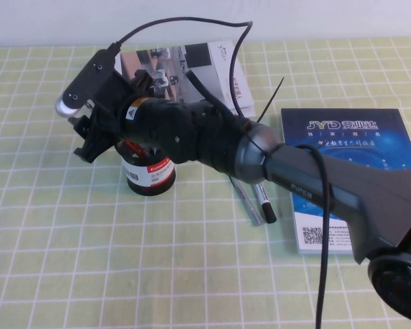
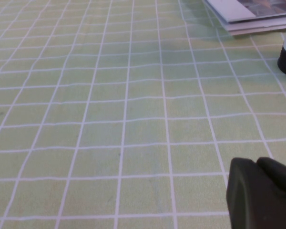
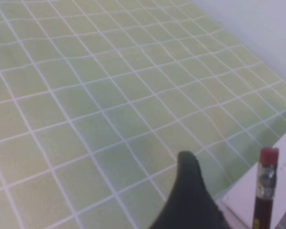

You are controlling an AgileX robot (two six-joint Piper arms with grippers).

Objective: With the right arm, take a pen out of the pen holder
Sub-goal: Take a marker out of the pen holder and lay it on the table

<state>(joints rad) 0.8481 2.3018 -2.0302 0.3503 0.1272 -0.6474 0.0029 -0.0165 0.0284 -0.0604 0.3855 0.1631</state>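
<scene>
Currently the right pincer (image 1: 90, 145) hangs released by the pen holder's (image 1: 151, 179) top, beside a pencil (image 3: 267, 183); the left pincer (image 2: 260, 193), state indiscernible, sits low over the bench (image 2: 109, 119).

Pen holder (image 1: 151, 179) top hidden under right gripper (image 1: 88, 148), left gripper (image 2: 262, 196) cut off at edge, pencil (image 3: 267, 187) cropped

Soft, even, bright light fills the high view, leaving only a faint, diffuse shadow on the green checked tablecloth (image 1: 55, 260) around the pen holder (image 1: 151, 181) at 9 o'clock. The right wrist view is hazy throughout, and the red-tipped pencil (image 3: 266, 186) at 4 o'clock is out of focus.
</scene>
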